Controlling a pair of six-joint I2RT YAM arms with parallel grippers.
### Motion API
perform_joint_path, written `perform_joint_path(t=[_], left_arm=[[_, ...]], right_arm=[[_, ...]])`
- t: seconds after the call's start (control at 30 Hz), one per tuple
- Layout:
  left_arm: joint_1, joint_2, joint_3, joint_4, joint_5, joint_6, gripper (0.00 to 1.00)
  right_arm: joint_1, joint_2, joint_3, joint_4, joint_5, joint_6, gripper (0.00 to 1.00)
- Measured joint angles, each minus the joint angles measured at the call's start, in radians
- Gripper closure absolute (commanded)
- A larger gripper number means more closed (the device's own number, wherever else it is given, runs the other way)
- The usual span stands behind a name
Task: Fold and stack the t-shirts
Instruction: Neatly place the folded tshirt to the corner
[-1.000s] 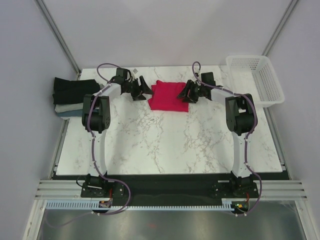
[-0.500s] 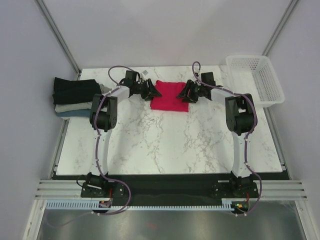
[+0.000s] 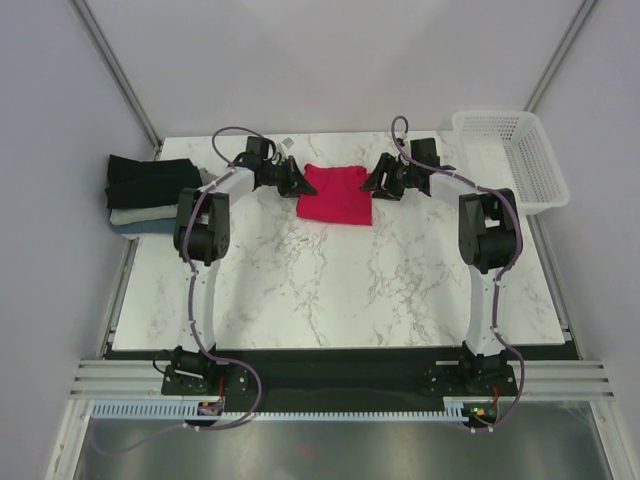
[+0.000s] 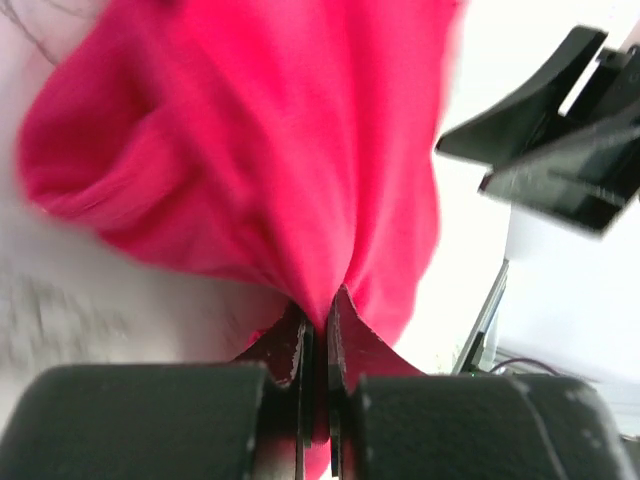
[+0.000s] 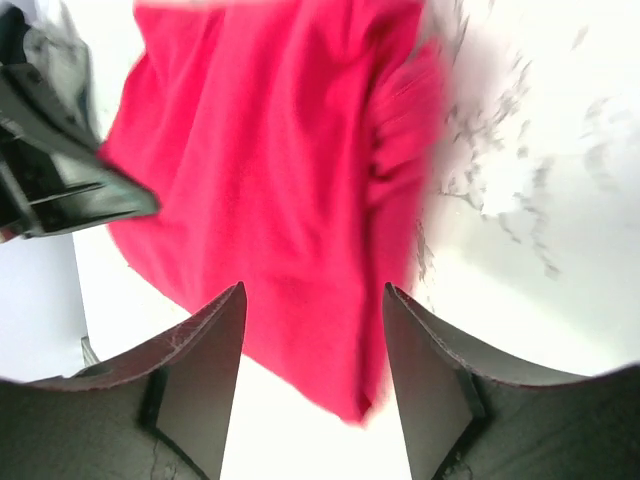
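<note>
Pinching red t-shirt [image 4: 250, 150], left fingers [image 4: 278, 352] clamped tight; right fingers [image 5: 205, 345] spread wide over it; both wrist views blurred.

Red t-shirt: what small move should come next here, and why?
Probably the left gripper should lift the red t-shirt slightly and start drawing it left toward the folded stack. Its jaws are shut on the cloth's edge, the shirt already looks like a compact folded rectangle, and the right gripper is open, gripping nothing.

White arms [image 3: 200, 300], black joints [image 3: 197, 222], purple cables [image 3: 232, 129]
</note>
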Motion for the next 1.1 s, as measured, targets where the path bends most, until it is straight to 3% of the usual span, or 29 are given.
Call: perform_joint_path(t=[0.23,0.37,0.63,1.1], left_arm=[[0.109,-0.317,-0.003,-0.205,-0.029,0.183,0.98],[0.221,-0.431,0.084,-0.350,-0.045,0.307,0.98],[0.391,-0.441,0.232,-0.584,-0.119,0.480,0.98],[0.522,-0.357,0.552,-0.821,-0.162,0.607,0.98]], right_arm=[[-0.101,-0.252,-0.011,-0.059,0.048,-0.111,0.28],[-0.145,-0.414,-0.095,-0.056,0.074,-0.144,0.26],[-0.154,-0.649,-0.323,-0.106,0.104,-0.173,0.23],[-0.266,-0.912,-0.581,-0.112,0.116,-0.149,0.23]])
